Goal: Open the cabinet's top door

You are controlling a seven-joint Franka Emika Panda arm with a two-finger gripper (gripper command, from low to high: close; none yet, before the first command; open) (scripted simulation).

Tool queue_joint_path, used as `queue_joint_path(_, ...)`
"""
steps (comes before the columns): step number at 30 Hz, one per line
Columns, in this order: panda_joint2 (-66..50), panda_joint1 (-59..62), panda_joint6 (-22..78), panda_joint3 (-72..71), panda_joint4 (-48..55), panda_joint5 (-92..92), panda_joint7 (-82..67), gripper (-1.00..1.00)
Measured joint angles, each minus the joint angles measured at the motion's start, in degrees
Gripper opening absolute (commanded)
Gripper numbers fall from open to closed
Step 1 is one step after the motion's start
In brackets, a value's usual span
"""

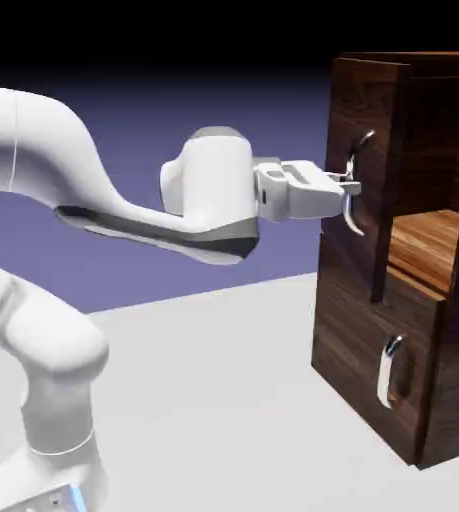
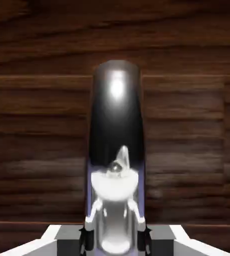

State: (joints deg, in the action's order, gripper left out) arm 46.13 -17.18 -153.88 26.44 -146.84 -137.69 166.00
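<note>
White arm (image 1: 208,195) reaching right from the left, hand (image 1: 349,186) pinching the curved silver handle (image 1: 353,210) of the top door (image 1: 363,150), door on the cabinet's (image 1: 455,300) upper left, standing ajar, lower panel (image 1: 373,350) with its own handle beneath

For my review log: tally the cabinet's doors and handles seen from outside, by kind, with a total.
Doors: 2 (top door, lower door)
Curved silver handles: 2 (upper handle, lower handle)
Total: 4

Dim wood grain in the hand view — hard white glare on chrome.
</note>
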Motion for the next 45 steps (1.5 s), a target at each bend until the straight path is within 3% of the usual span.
queue_joint_path(5, 1.92, 9.44, 1.46, -10.31, -3.77, 8.21, -0.92, -1.0)
queue_joint_path(12, 8.46, 13.77, 9.76, -21.35, -10.1, 25.63, -9.43, -1.0)
queue_joint_path(24, 13.54, 12.46, 32.7, -42.94, -12.87, 55.49, -18.37, -1.0)
queue_joint_path(34, 5.34, 15.68, 56.82, -63.71, -2.49, 75.12, -18.28, -1.0)
queue_joint_path(45, -7.78, 32.27, 80.89, -86.55, 17.33, 86.27, -15.18, -1.0)
